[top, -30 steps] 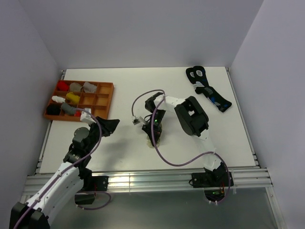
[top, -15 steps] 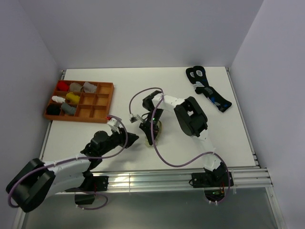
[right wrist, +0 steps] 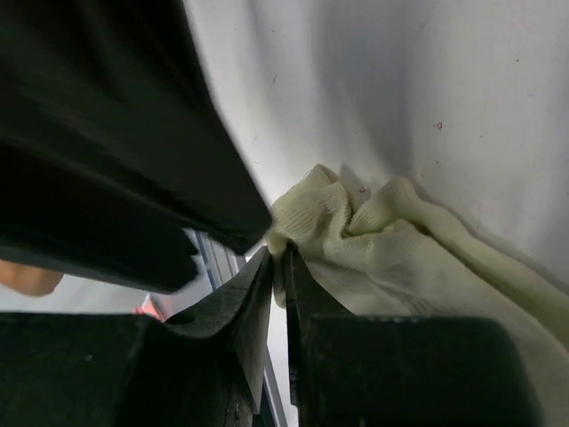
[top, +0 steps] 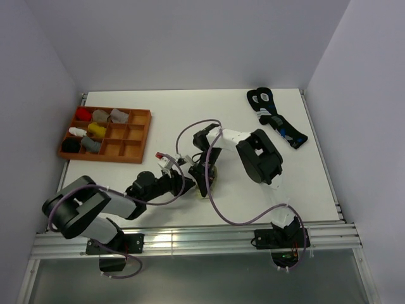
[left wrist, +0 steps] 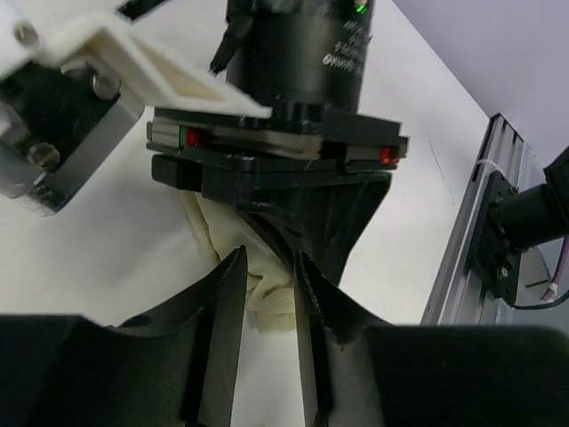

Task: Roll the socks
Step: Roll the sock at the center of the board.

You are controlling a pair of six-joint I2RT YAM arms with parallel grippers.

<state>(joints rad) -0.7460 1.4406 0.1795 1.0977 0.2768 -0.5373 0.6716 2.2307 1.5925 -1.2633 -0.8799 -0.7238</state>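
Observation:
A pale cream-yellow sock [right wrist: 418, 258] lies crumpled on the white table near the middle [top: 214, 175]. My right gripper [right wrist: 277, 256] points down at it [top: 204, 183], shut on a fold at the sock's edge. My left gripper [left wrist: 268, 260] lies low over the table just left of it [top: 188, 179], open. Its two fingers stand on either side of the sock's near end [left wrist: 269, 302], close beside the right gripper's fingers [left wrist: 311, 213]. The rest of the sock is hidden behind the right gripper.
An orange-brown compartment tray [top: 142, 136] with small sock bundles stands at the back left. A pair of black socks with blue-and-white marks [top: 278, 123] lies at the back right. A metal rail [top: 190, 237] runs along the near table edge. The right arm's purple cable [top: 221, 212] loops over the table.
My left arm has swung from the left side low across the table, and its gripper has reached the sock beside the right gripper. The right jaws have closed a little tighter on the sock.

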